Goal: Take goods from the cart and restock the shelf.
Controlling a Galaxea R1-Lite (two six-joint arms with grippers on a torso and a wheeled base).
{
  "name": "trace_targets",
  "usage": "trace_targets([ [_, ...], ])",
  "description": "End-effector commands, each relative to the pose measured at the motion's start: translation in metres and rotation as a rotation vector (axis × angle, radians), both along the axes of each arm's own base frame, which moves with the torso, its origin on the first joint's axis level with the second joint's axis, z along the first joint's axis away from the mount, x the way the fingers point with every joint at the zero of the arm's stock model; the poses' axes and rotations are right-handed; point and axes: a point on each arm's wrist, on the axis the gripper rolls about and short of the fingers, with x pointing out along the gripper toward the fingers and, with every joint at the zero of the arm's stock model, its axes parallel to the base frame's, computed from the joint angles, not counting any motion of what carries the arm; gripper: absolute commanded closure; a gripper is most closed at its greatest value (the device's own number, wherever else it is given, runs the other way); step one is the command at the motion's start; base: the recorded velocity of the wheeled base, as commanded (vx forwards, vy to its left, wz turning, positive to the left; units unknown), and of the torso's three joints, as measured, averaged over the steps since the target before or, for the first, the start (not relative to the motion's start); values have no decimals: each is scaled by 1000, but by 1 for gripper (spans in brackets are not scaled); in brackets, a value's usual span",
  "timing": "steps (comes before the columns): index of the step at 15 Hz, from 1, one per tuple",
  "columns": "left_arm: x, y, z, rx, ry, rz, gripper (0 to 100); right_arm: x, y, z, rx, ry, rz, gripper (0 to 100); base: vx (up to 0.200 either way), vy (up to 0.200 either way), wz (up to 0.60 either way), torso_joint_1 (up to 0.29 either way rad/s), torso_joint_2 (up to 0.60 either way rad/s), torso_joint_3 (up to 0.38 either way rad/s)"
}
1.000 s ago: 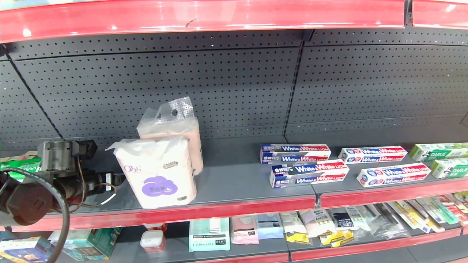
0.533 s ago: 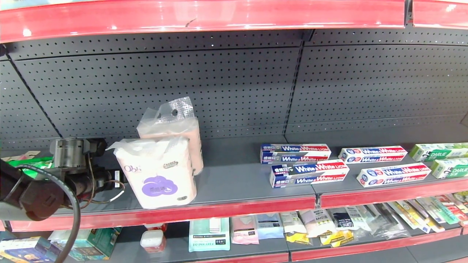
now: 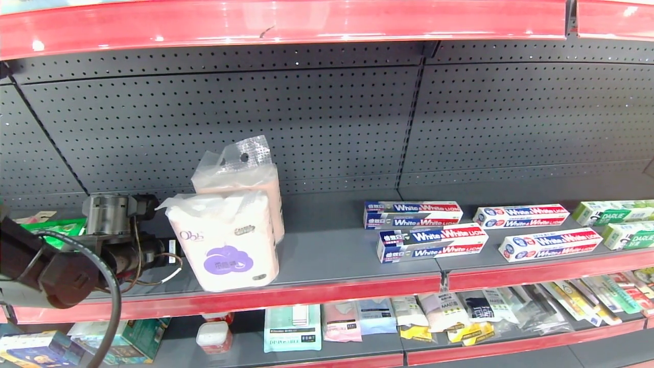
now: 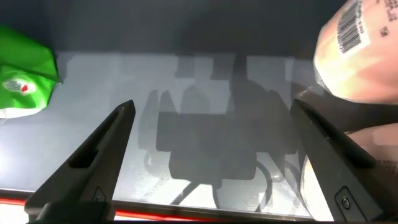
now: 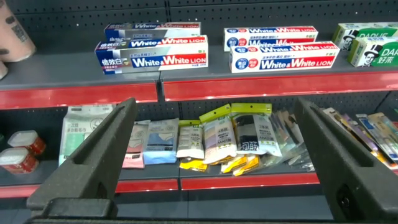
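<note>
Left gripper point(image 4: 211, 109) stands wide open over the grey shelf point(image 4: 186, 74), one finger seemingly touching the front tissue pack point(image 4: 382, 143). From the head, that pack sits at the shelf's front edge, a second pack point(image 3: 240, 171) behind it. From the right wrist, the right gripper point(image 5: 216, 106) is open too, facing toothpaste boxes point(image 5: 152, 53).

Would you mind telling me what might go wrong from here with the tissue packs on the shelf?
The front tissue pack stands close to the shelf's red front lip; a sideways nudge from the open left hand beside it could tip it off. It also stands just in front of the rear pack, which might topple too.
</note>
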Motion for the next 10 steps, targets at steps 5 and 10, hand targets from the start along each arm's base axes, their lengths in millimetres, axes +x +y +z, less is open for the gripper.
trace_targets([
  [5,1,-3,0,-1,-2,-10,0,0,0,0,0,1,1,0,0,0,0,0,0,0],
  [10,-1,-4,1,5,-1,-14,0,0,0,0,0,1,1,0,0,0,0,0,0,0],
])
